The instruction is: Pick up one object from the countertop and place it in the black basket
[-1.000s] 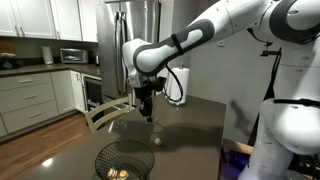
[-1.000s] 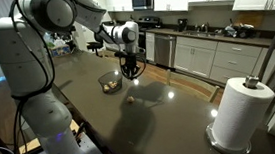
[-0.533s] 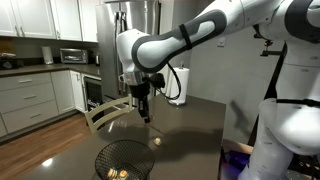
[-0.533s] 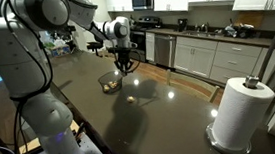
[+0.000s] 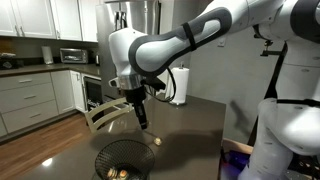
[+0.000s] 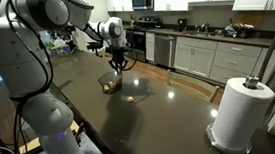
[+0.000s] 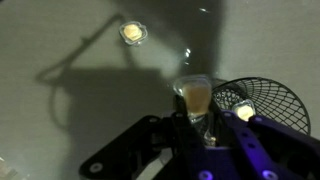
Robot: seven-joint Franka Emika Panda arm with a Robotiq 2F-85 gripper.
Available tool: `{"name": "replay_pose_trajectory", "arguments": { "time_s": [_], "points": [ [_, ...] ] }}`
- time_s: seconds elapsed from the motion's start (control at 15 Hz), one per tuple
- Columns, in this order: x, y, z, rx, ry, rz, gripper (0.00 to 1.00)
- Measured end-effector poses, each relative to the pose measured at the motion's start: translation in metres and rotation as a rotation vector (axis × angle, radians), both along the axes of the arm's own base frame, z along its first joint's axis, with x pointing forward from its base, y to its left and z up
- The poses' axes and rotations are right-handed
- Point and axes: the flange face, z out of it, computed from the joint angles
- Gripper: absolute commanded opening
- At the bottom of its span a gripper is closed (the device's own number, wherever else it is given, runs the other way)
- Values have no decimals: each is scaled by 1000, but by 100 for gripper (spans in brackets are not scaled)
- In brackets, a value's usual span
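Held clear of the dark counter (image 7: pixel 40 135), a tan, nut-like object (image 7: pixel 193 93) sits pinched between the nearly closed jaws of the gripper (image 7: pixel 195 108), with the black basket (image 7: pixel 268 98) at its three o'clock in the wrist view. The piece looks light, hard and smooth enough to squirt free, so a hold across its widest middle seems soundest. A similar lump (image 7: pixel 133 33) lies loose on the counter at eleven o'clock, well apart.

A white paper-towel roll (image 6: pixel 243 113) stands upright on the dark countertop (image 6: pixel 171 114), a microwave (image 5: pixel 73 56) among white cabinets (image 5: pixel 30 100) behind.
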Motion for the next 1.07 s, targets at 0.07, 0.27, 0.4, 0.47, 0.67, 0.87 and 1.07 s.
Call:
{"name": "replay_pose_trajectory", "arguments": {
  "time_s": [0.07,0.27,0.4,0.47,0.67,0.87,1.07],
  "points": [
    [-1,6,-1,7,-3,33,6],
    [-2,24,-2,34,-23,132,6],
    [-2,33,-2,54,-40,193,6],
    [-2,36,-1,65,-48,221,6],
    [-2,42,-1,94,-51,292,6],
    [-4,47,-1,143,-31,348,6],
    [-7,51,-3,205,1,391,6]
  ]
}}
